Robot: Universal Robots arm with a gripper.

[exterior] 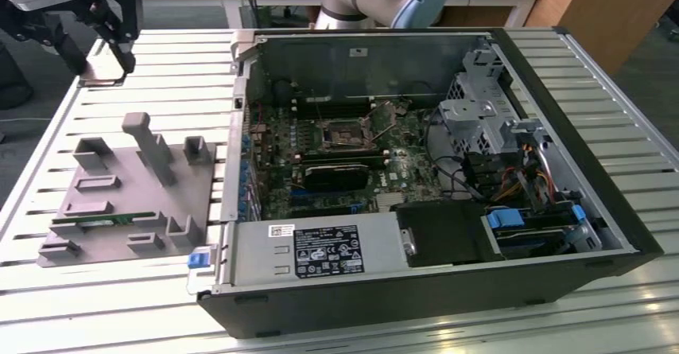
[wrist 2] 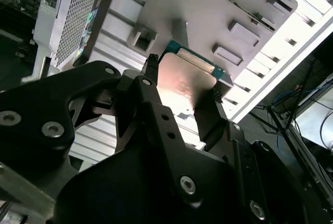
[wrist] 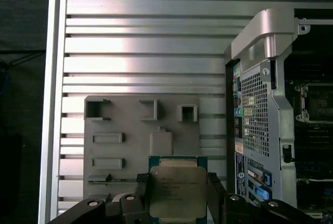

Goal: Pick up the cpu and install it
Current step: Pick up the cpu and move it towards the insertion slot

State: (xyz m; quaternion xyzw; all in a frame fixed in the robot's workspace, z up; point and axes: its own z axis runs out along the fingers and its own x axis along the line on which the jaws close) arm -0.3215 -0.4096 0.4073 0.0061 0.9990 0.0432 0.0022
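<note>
The cpu (wrist: 177, 198) is clamped by its edges between the fingers of the gripper (wrist: 177, 182). It is held in the air near the grey fixture (wrist: 140, 130), to the exterior view's left of the open computer case (exterior: 594, 203). Fine print is noted on the cpu's metal lid. A printed label (exterior: 329, 252) is noted on the power supply (exterior: 260, 260).

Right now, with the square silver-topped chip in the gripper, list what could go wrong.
1. The black gripper pinches the square silver-topped cpu by two opposite edges only, so it may slip or tilt.
2. The open computer case's grey metal side wall stands between it and the square motherboard socket; a low carry could strike it.
3. A tilted chip might seat badly there.
</note>
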